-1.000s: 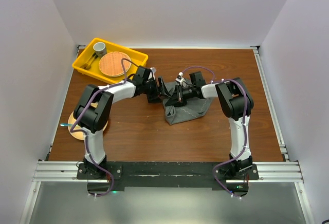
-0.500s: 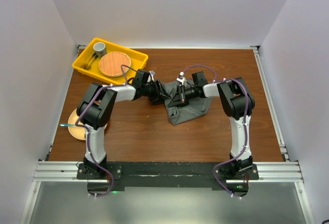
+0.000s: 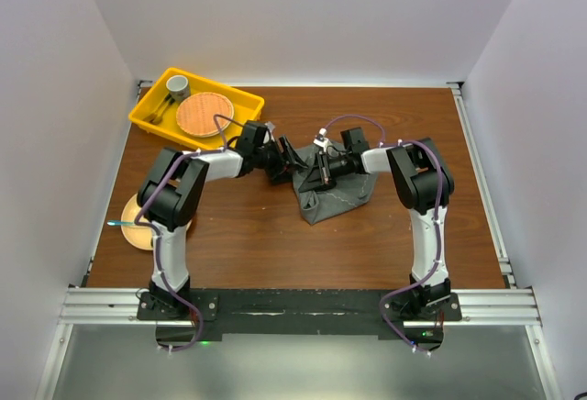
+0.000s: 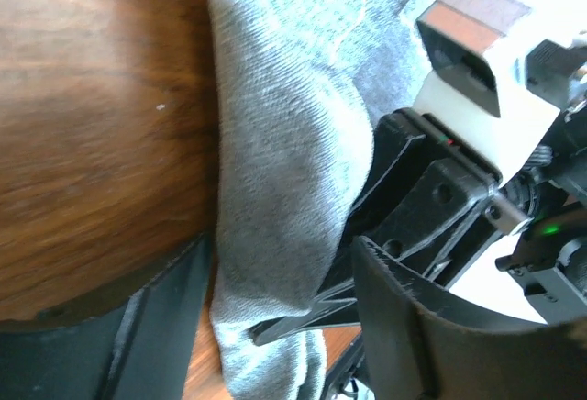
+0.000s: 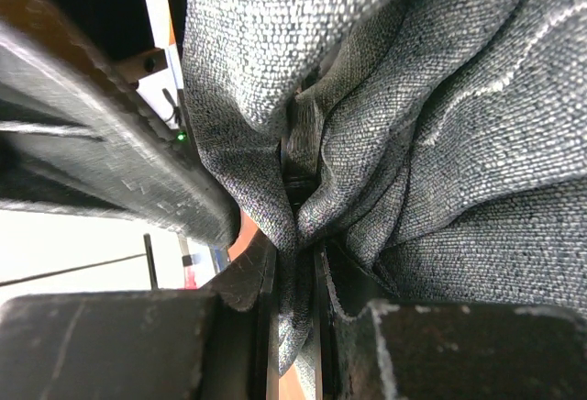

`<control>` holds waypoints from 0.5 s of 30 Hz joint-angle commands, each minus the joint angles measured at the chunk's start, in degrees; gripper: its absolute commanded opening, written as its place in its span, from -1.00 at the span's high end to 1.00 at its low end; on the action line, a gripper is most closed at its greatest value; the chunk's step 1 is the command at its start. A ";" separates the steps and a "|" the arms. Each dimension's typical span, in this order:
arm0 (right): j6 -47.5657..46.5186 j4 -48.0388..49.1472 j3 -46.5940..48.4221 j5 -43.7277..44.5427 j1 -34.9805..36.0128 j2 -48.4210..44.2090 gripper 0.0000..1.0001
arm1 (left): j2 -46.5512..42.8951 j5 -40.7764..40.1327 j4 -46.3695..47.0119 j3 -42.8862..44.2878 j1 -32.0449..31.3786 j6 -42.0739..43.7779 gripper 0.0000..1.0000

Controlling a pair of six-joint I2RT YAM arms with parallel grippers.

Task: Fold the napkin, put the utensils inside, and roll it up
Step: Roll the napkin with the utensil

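Right end effector (image 5: 298, 235) pinches napkin (image 5: 459, 143), wrist view only.

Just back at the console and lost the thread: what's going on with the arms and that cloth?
The right claw is shut on a bunched fold of the napkin, which lies crumpled mid-table, not yet folded flat. The left claw stands open at the napkin's left edge, with cloth between its jaws but not pinched. The yellow tray sits at the far left, with neither arm at it.
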 commanded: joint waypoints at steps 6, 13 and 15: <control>-5.41 -3.58 3.64 1.71 0.49 0.46 1.00 | 6.00 -10.43 -14.85 8.42 -2.09 3.71 -0.32; -8.23 -6.48 4.61 2.86 0.49 -0.24 1.00 | 10.31 -20.18 -27.59 15.44 -4.29 4.77 0.48; -10.77 -9.38 5.04 3.65 0.58 -0.51 1.00 | 11.62 -21.49 -30.57 17.29 -4.47 5.21 0.63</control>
